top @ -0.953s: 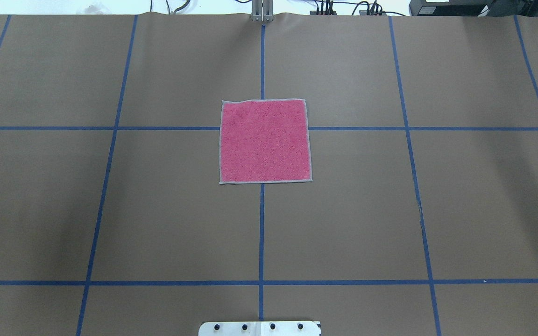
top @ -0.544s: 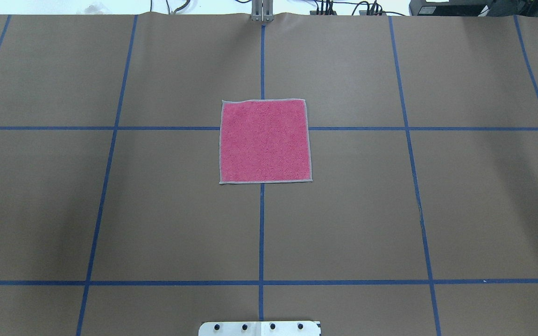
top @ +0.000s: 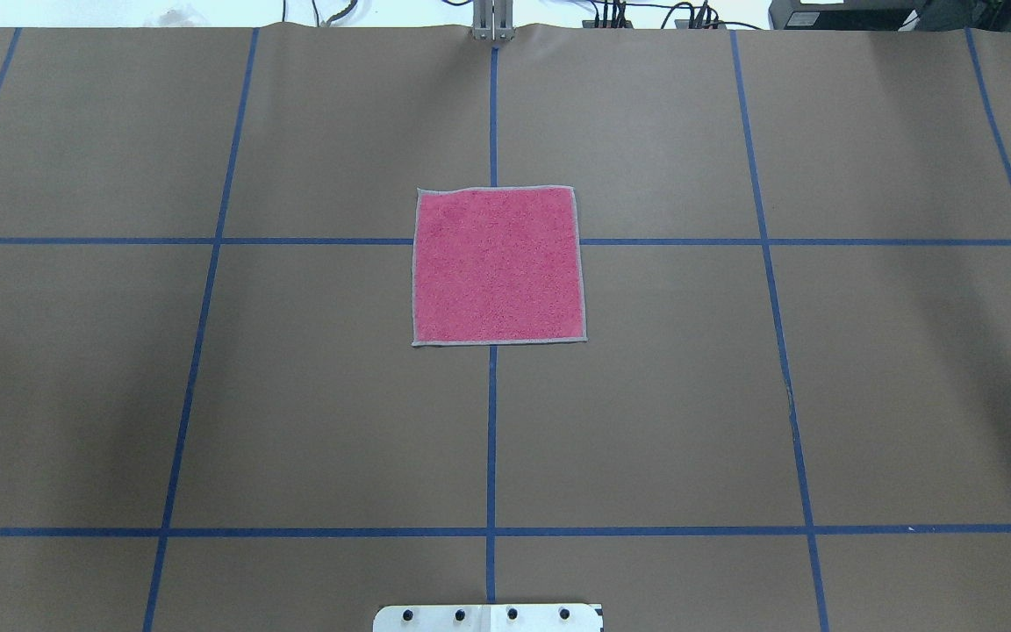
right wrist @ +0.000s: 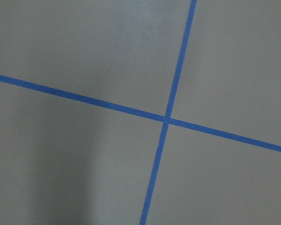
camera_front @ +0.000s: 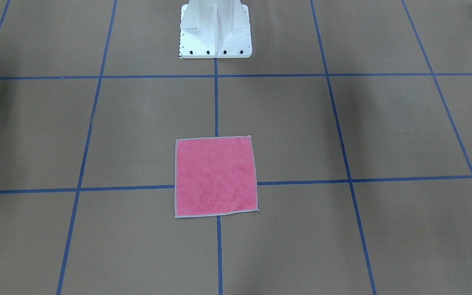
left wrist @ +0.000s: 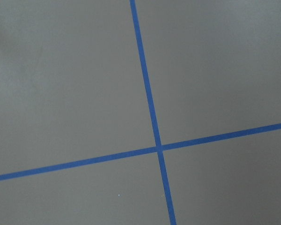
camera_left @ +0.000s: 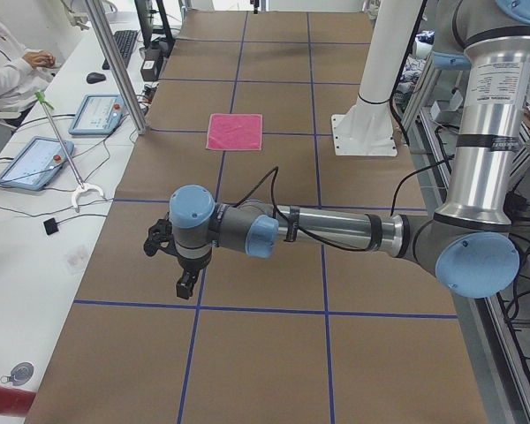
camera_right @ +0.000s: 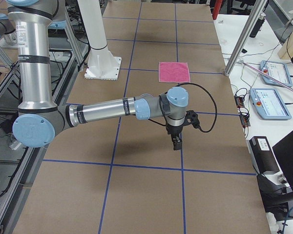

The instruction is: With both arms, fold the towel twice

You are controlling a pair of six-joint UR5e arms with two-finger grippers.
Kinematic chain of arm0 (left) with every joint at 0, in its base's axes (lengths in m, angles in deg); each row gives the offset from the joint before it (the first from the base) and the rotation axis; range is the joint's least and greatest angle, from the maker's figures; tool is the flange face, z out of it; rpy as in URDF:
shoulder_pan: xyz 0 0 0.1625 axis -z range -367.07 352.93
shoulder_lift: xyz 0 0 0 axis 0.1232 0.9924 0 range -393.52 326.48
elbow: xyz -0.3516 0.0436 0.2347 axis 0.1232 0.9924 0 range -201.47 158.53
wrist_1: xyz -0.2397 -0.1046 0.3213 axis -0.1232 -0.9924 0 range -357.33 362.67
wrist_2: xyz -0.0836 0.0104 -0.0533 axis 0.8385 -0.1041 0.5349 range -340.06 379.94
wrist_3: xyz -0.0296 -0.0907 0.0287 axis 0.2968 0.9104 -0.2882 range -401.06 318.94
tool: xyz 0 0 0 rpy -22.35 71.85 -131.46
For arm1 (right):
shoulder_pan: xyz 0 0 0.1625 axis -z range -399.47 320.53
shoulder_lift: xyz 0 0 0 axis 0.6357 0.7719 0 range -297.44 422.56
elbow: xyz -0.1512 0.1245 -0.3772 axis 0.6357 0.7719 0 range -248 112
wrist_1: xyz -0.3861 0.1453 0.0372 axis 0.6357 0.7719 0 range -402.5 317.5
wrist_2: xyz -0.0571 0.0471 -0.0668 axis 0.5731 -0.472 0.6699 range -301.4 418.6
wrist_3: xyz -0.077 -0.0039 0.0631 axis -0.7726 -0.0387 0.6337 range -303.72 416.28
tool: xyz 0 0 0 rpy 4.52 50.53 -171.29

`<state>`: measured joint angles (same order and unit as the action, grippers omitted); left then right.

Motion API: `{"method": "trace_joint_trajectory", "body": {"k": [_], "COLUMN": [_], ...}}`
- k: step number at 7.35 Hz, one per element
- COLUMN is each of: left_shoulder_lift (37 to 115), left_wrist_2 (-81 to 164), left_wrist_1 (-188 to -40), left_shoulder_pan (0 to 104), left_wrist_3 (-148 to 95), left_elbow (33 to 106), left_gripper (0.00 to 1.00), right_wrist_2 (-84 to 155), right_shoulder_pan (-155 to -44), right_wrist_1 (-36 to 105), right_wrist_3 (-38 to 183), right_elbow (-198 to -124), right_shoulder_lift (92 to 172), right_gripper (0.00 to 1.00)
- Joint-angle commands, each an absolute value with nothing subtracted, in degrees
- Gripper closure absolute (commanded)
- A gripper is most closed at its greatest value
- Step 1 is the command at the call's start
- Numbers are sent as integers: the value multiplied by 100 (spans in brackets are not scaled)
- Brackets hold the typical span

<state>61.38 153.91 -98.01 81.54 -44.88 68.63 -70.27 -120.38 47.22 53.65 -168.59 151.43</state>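
The towel [top: 498,265] lies flat and unfolded with its pink face up and a light grey border, on the table's centre line; it also shows in the front-facing view as the towel [camera_front: 215,176]. Neither arm enters those two views. In the exterior left view my left gripper [camera_left: 184,284] hangs above the brown paper, well short of the towel [camera_left: 235,132]. In the exterior right view my right gripper [camera_right: 176,143] points down, likewise far from the towel [camera_right: 174,71]. I cannot tell whether either is open or shut. Both wrist views show only paper and tape.
Brown paper with blue tape lines [top: 491,439] covers the table. The white pedestal base [camera_front: 215,30] stands behind the towel. A metal post [camera_left: 115,66], tablets [camera_left: 34,162] and a seated person [camera_left: 9,62] are at the operators' side.
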Motion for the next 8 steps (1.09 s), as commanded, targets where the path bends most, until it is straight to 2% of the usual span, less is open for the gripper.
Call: {"method": "trace_joint_trajectory", "body": {"k": [1, 4, 8], "left_shoulder_lift": [6253, 6447, 6929], "left_wrist_2": [15389, 16108, 15717], "left_wrist_1": [-10348, -11155, -11985], "left_shoulder_pan": [7697, 7222, 5967], "left_wrist_3": [-4241, -2425, 28], "left_elbow": [6870, 6879, 6879], "left_gripper": [0, 0, 0], "right_wrist_2": [-7289, -7297, -6878], "right_shoulder_pan": [-11605, -10893, -9602], "right_wrist_1": [4671, 4602, 3292], "right_wrist_3": [5933, 7373, 10034], "right_elbow": [-16881, -16864, -16864], "right_shoulder_lift": [14871, 14265, 13966], "right_gripper": [1, 1, 1]}}
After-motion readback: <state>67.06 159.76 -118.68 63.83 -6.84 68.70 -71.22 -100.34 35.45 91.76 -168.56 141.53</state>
